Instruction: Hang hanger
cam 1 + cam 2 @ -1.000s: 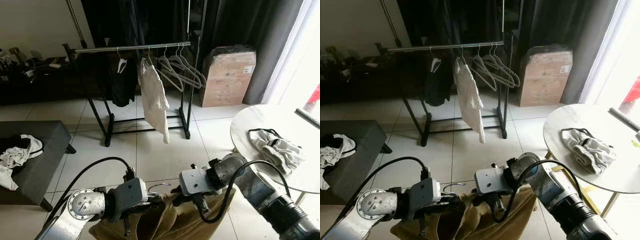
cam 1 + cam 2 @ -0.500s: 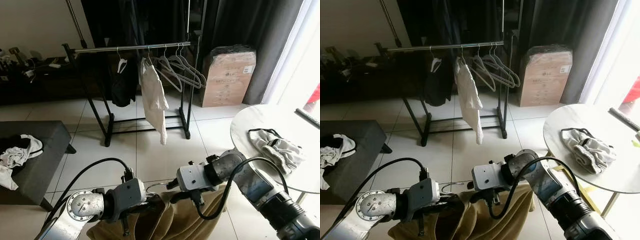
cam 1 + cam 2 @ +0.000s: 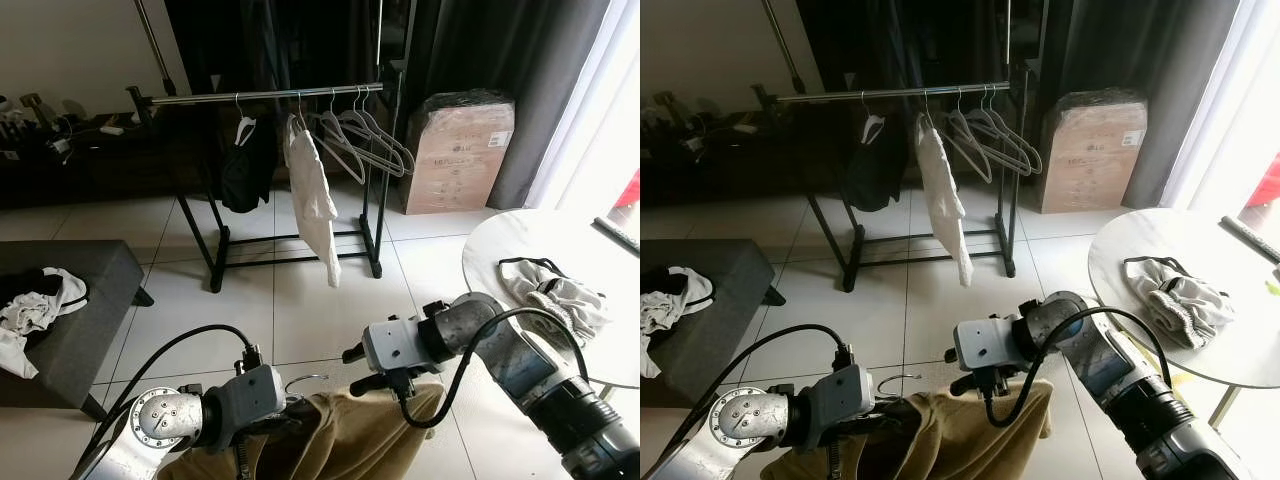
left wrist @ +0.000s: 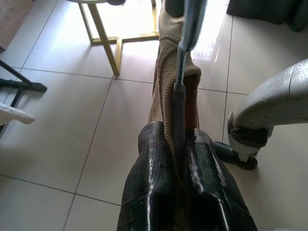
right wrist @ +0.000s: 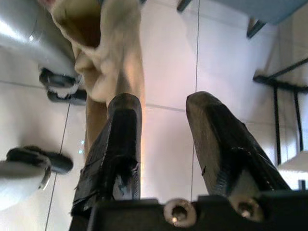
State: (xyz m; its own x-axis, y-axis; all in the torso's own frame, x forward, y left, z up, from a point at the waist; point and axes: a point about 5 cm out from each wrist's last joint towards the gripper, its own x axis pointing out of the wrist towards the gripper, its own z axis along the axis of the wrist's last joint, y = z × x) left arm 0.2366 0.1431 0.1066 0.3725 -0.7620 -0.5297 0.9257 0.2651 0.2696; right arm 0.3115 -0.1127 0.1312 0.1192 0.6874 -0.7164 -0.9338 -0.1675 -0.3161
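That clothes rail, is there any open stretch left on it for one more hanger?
Yes. The clothes rail is bare from its left end to the black garment. Its right half is crowded: the white garment, then a bunch of empty hangers up to the upright post. The left gripper grips the hanger carrying the tan garment.

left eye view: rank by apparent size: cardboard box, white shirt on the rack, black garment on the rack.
1. cardboard box
2. white shirt
3. black garment

The bottom two are close, and the dark backdrop blurs the black garment's outline, so that order is unsure.
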